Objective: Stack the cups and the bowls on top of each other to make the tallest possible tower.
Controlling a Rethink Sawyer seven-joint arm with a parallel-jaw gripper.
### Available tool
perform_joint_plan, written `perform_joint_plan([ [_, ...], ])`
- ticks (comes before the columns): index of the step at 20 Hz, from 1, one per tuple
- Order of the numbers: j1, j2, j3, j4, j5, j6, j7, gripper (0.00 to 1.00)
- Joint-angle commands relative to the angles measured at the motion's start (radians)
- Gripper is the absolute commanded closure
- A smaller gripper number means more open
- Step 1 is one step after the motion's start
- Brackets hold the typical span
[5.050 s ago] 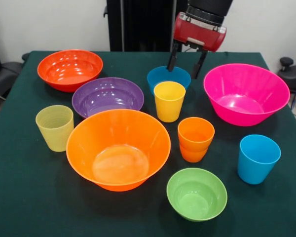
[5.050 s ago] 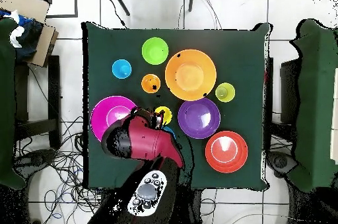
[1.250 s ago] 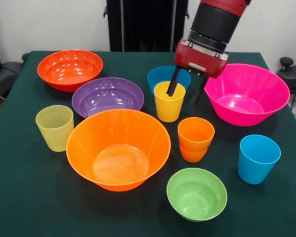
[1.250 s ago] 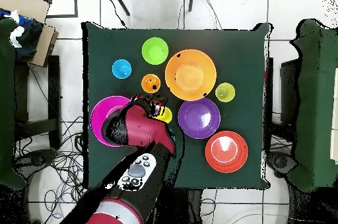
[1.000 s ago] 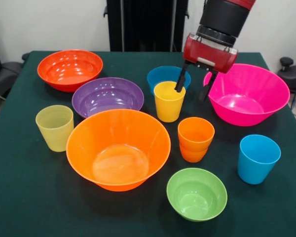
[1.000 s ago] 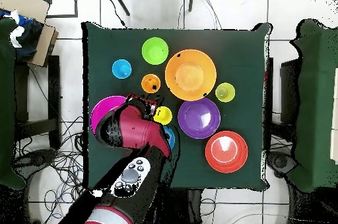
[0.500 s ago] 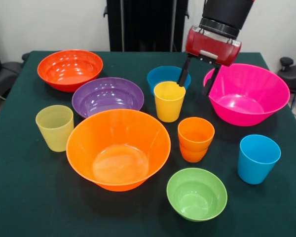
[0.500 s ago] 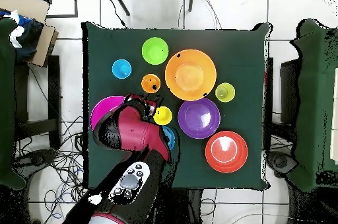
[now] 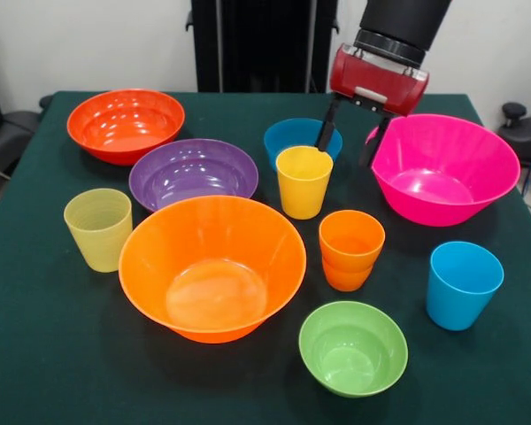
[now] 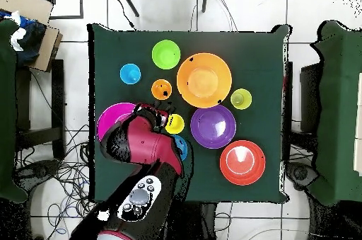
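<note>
— Colours of the bowls?
— Hot pink bowl (image 9: 442,168), purple bowl (image 9: 193,172), lime green bowl (image 9: 353,347) (glossy).
— And the cloth?
— The table (image 9: 44,345) — dark green; ribbed cup (image 9: 98,228) pale yellow-green.

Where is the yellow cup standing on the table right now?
In the front view, the yellow cup stands upright near the table's middle, just in front of the small blue bowl, between the purple bowl and the pink bowl.
</note>
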Motion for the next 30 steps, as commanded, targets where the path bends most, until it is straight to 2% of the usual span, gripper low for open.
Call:
perform_joint_plan([
  [1,-0.032,0.052,0.077,0.052,0.014,0.003,0.186,0.0],
  [7,-0.091,0.058,0.124,0.076,-0.026,-0.054,0.169,0.0],
  [11,-0.103,0.069,0.132,0.077,-0.035,-0.079,0.165,0.0],
  [25,-0.044,0.077,0.088,0.071,0.009,-0.064,0.172,0.0],
  [30,-0.048,0.082,0.094,0.071,0.01,-0.065,0.175,0.0],
])
